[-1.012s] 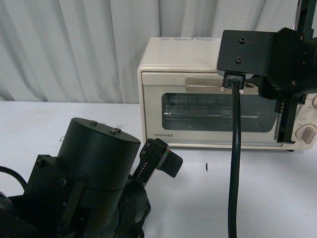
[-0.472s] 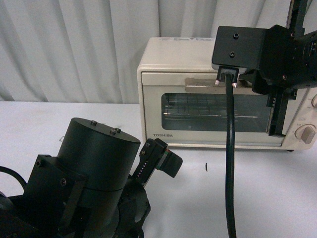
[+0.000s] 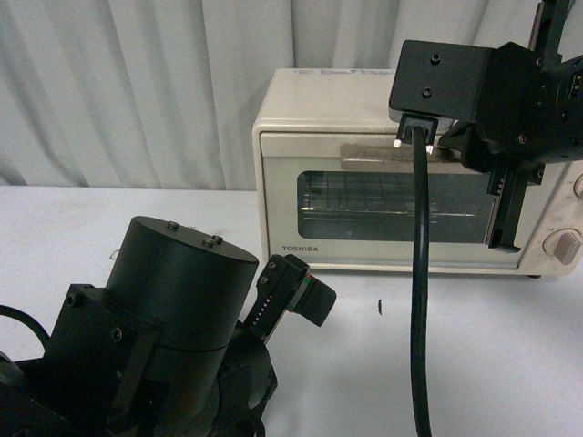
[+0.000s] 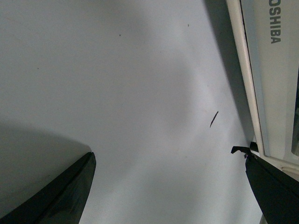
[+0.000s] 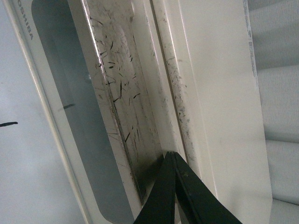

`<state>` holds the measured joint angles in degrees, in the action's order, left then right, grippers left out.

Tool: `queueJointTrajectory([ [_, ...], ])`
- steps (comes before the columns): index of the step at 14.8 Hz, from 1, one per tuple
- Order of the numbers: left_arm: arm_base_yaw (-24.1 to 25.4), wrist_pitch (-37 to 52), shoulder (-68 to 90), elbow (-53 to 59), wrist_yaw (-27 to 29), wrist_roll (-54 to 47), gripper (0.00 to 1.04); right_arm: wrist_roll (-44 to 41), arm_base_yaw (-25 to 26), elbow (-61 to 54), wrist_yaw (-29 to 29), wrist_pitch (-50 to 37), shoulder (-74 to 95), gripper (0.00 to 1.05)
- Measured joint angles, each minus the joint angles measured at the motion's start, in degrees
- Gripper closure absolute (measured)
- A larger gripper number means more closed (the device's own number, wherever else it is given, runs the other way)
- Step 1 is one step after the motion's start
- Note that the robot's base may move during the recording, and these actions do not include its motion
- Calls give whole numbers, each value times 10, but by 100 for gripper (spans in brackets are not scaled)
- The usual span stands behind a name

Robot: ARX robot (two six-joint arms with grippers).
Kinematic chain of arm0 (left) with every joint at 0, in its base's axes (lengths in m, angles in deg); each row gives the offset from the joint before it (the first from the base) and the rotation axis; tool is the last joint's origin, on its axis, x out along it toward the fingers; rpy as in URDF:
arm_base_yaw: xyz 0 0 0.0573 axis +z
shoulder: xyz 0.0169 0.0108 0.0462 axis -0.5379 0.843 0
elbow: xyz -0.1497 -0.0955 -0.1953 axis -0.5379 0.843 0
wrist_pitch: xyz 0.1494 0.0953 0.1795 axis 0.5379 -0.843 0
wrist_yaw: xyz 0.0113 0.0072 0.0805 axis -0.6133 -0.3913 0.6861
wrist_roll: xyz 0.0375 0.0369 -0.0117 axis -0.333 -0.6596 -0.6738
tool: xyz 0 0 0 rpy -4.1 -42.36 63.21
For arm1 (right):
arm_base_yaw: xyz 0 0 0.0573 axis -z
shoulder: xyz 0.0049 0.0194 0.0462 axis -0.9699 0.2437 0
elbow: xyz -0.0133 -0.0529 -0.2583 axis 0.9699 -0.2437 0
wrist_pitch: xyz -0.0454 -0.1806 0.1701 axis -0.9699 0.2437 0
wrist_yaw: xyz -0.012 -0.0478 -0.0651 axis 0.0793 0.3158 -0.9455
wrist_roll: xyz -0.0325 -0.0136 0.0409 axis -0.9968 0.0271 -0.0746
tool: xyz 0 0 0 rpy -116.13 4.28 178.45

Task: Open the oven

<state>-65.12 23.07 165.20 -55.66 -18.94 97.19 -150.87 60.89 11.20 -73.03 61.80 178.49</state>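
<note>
The oven (image 3: pixel 383 209) is standing door-closed at the rear of the counter (image 3: pixel 510 346), while the right gripper (image 5: pixel 172 158) is sitting at its bar handle (image 3: pixel 369 153), jaw state not determinable, and the left gripper (image 4: pixel 163 154) is hanging low over the counter, jaws spread.

Front camera rides on the robot's body and looks straight ahead across the table (image 3: pixel 91 228), facing the oven (image 3: pixel 364 182) square-on with the curtain (image 3: pixel 137 91) behind it. The left wrist camera stares down at the table from close in and catches only the oven's lower front edge. The right wrist camera is right up against the oven door, looking along its handle (image 5: pixel 122 93). All three views share the oven's front and one dark mark (image 3: pixel 379 305) on the table.
</note>
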Motion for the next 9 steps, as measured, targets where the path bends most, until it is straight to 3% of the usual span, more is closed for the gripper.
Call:
queueJointTrajectory([
  [4,0,0,0,0,0,0,7,36,1,-20,16,42,-27,103],
  [7,0,0,0,0,0,0,7,43,5,-39,79,278,-77,103],
  [9,0,0,0,0,1,-2,7,43,31,-19,78,315,-98,103],
])
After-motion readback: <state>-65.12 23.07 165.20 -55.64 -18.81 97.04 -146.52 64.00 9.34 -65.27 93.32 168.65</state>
